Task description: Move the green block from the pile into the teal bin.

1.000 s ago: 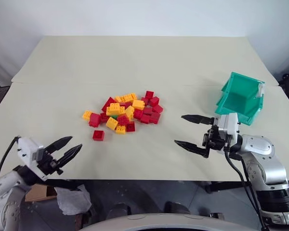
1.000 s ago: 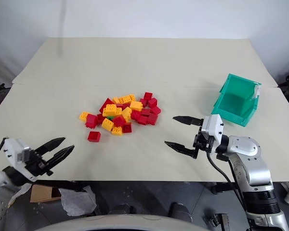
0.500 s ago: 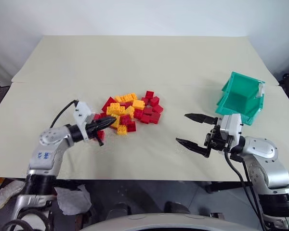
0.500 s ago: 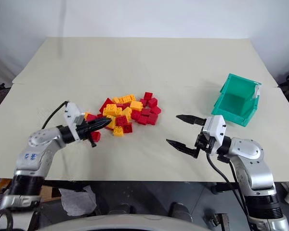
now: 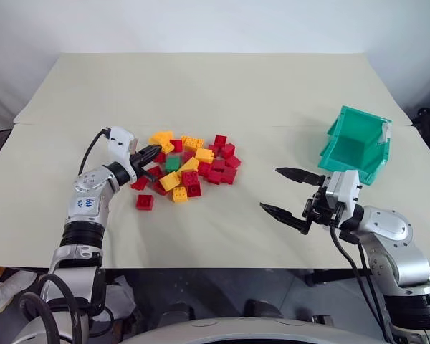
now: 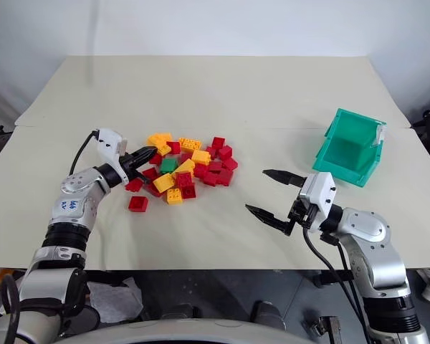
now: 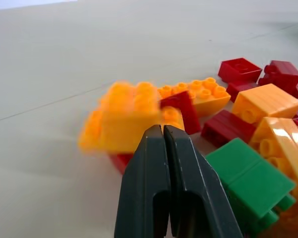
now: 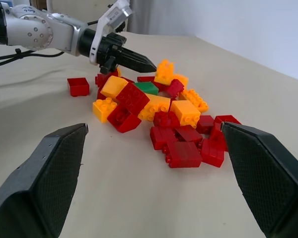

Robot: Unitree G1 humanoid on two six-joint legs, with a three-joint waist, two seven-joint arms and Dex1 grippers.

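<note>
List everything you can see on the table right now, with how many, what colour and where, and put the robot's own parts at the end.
green block: one, green, in the pile, among red and yellow bricks, just beside the left gripper's tips.
pile: one loose cluster of roughly thirty red and yellow-orange bricks, left of the table's middle.
stray red brick: one, red, apart from the pile on its near left side.
teal bin: one, teal, on the right of the table, nothing seen inside it.
table: one, cream top.
left gripper: black fingers shut, pushed into the pile's left edge, holding nothing.
right gripper: black fingers wide open, above the table between pile and bin.
</note>
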